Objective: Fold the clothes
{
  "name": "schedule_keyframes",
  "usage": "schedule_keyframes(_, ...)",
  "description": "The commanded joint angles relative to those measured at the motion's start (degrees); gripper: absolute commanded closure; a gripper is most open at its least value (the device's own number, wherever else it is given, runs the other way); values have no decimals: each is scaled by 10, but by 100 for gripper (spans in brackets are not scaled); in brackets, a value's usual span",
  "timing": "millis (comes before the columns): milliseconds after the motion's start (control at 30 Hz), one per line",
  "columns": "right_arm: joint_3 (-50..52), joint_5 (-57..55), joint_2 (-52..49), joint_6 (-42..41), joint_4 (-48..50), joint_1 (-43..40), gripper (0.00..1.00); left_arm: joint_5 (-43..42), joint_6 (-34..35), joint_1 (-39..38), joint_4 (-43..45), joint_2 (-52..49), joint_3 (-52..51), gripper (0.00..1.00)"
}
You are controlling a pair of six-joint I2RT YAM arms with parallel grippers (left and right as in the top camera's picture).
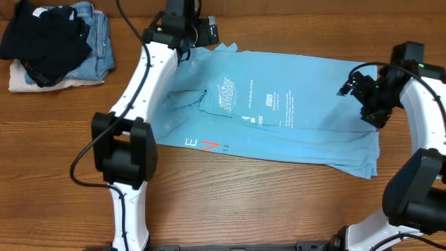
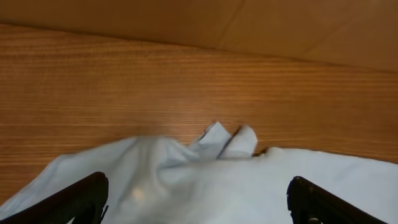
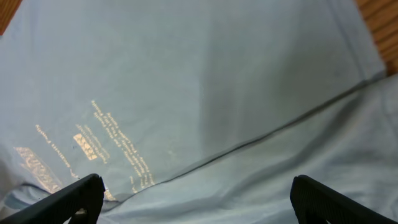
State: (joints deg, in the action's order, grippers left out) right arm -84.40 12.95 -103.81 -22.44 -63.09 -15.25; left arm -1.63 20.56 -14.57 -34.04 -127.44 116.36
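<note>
The sky-blue T-shirt [image 1: 306, 104] lies spread across the middle of the wooden table [image 1: 230, 202], white print [image 1: 230, 93] facing up and red-and-white lettering [image 1: 202, 144] showing on a turned-up strip at its 7 o'clock edge. The left gripper [image 1: 201, 35] hangs over the shirt's rumpled 11 o'clock corner, jaws spread wide with cloth below them. The right gripper [image 1: 353, 84] sits at the 3 o'clock edge, equally wide above the smooth fabric. At the table's 10 o'clock corner, well apart, a black garment [image 1: 43, 35] lies heaped on denim jeans [image 1: 97, 42].
</note>
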Motion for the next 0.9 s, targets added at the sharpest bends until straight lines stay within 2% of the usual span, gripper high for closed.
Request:
schedule_keyframes(0, -10, -28, -5, 5, -2, 29, 0, 20, -24, 0, 45, -52, 7, 5)
schedule_keyframes(167, -10, -57, -5, 5, -6, 56, 0, 20, -33, 0, 74, -96, 7, 7)
schedule_keyframes(400, -10, -59, -5, 4, -7, 70, 0, 36, -45, 0, 75, -135, 7, 21)
schedule_keyframes(500, -10, -59, -5, 5, -7, 70, 0, 36, -54, 0, 75, -144, 7, 22)
schedule_keyframes(567, -8, -59, -5, 5, -8, 70, 0, 36, -54, 0, 75, -147, 7, 28)
schedule_keyframes(667, 0, -61, -5, 4, -8, 70, 0, 36, -54, 0, 77, -147, 7, 45)
schedule_keyframes(767, 15, -67, -5, 4, -2, 70, 0, 36, -54, 0, 79, -147, 7, 67)
schedule_keyframes(800, 31, -70, -5, 4, 11, 70, 4, 36, -54, 2, 78, -147, 7, 82)
schedule_keyframes(867, 49, -69, -5, 4, 27, 70, 11, 36, -54, 2, 75, -145, 8, 92)
